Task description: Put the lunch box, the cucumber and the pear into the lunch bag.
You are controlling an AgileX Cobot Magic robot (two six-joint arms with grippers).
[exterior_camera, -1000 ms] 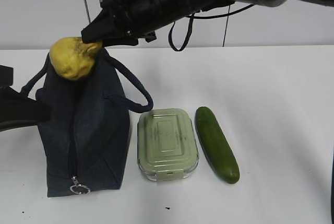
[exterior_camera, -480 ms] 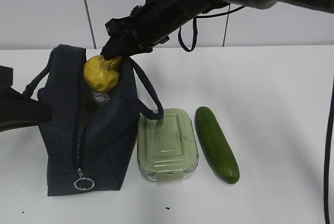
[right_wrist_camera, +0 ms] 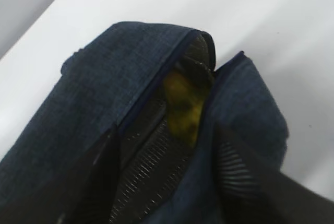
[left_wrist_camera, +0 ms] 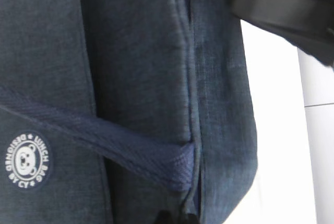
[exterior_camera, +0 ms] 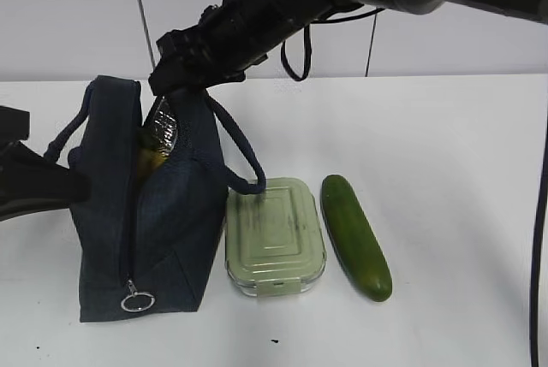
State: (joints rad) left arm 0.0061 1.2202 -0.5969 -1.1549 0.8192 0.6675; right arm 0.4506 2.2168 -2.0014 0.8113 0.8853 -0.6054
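The navy lunch bag (exterior_camera: 167,230) stands at the left with its top open. The yellow pear (exterior_camera: 147,164) lies inside it and also shows deep in the mouth in the right wrist view (right_wrist_camera: 182,106). My right gripper (exterior_camera: 169,86) hangs over the bag's mouth, open and empty, with its fingers (right_wrist_camera: 96,182) spread to either side of the opening (right_wrist_camera: 172,182). My left gripper (exterior_camera: 73,186) is at the bag's left side, and its tips (left_wrist_camera: 180,219) pinch the fabric seam. The sage-lidded lunch box (exterior_camera: 274,234) and the cucumber (exterior_camera: 355,234) lie on the table right of the bag.
The bag's handle loop (exterior_camera: 244,170) droops onto the lunch box's far corner. The metal ring pull (exterior_camera: 133,302) hangs at the bag's front bottom. A white table (exterior_camera: 454,170) stretches to the right, and a grey wall stands behind it.
The right gripper carried the pear from above the bag down into its mouth and let it go. The pear now sits low inside. The bag's top has spread open.
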